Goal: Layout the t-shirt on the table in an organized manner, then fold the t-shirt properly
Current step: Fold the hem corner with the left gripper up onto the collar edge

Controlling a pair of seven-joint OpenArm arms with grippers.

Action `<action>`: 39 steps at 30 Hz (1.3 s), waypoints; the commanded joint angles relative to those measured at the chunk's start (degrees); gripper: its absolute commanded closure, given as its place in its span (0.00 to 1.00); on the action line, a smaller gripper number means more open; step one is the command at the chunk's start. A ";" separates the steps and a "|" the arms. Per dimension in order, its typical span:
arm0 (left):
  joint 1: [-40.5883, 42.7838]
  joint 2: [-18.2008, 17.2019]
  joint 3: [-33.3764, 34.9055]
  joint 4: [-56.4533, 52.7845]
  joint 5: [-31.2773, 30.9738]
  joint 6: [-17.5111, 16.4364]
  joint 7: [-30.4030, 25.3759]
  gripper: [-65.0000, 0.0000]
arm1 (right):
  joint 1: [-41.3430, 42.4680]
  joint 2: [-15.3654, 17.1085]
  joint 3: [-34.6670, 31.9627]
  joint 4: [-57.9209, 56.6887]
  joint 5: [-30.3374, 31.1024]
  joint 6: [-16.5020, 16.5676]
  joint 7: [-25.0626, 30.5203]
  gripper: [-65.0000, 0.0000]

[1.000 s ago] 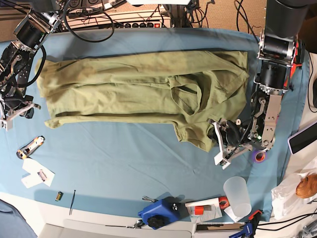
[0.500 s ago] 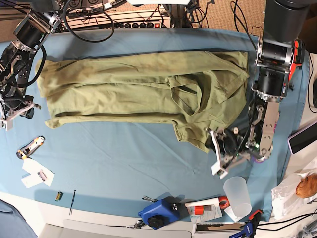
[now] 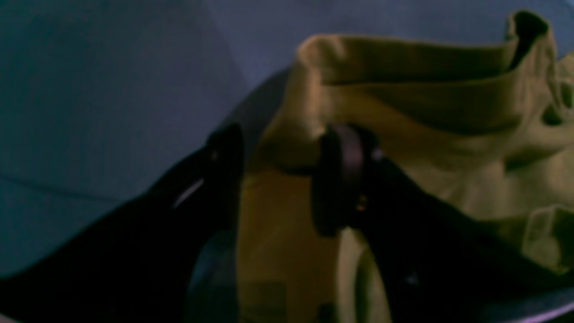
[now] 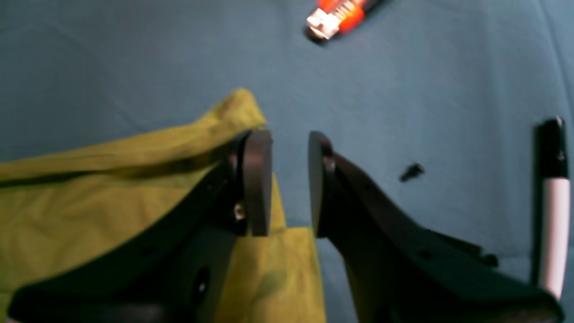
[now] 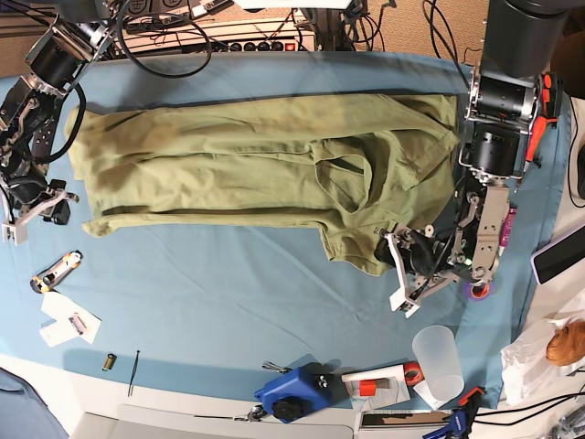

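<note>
The olive t-shirt (image 5: pixel 228 165) lies spread lengthwise across the blue-covered table (image 5: pixel 228 274), its right end bunched and folded over. My left gripper (image 5: pixel 395 272) is at the shirt's lower right corner. In the left wrist view the gripper (image 3: pixel 282 179) has its jaws apart, and the raised fold of the shirt (image 3: pixel 426 134) fills the gap between them. My right gripper (image 5: pixel 38 210) hovers at the shirt's left end. In the right wrist view that gripper (image 4: pixel 289 179) is open by a narrow gap showing bare table (image 4: pixel 403 89), one finger over the shirt's corner (image 4: pixel 89 202).
A box cutter (image 5: pixel 57 268), paper slips (image 5: pixel 69 320), a blue tool (image 5: pixel 292 389), a clear cup (image 5: pixel 437 361) and a purple tape roll (image 5: pixel 477 290) lie along the near side. Power strips (image 5: pixel 228 41) line the far edge. A marker (image 4: pixel 551 202) lies beside my right gripper.
My left gripper has hardly moved and is still at the shirt's lower right corner. The right arm has hardly moved.
</note>
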 commanded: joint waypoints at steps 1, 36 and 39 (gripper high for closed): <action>-1.86 -0.17 -0.22 0.70 -0.63 -0.02 -0.55 0.75 | 0.94 1.55 0.22 1.01 1.09 0.55 0.39 0.77; 2.05 -9.42 -0.28 25.29 -32.76 -6.75 26.03 1.00 | 0.79 5.38 0.22 1.01 6.58 2.10 -5.55 0.62; 7.13 -10.88 -0.57 32.09 -32.72 -7.82 25.97 1.00 | 0.79 5.44 0.22 1.01 6.45 3.95 -6.01 0.62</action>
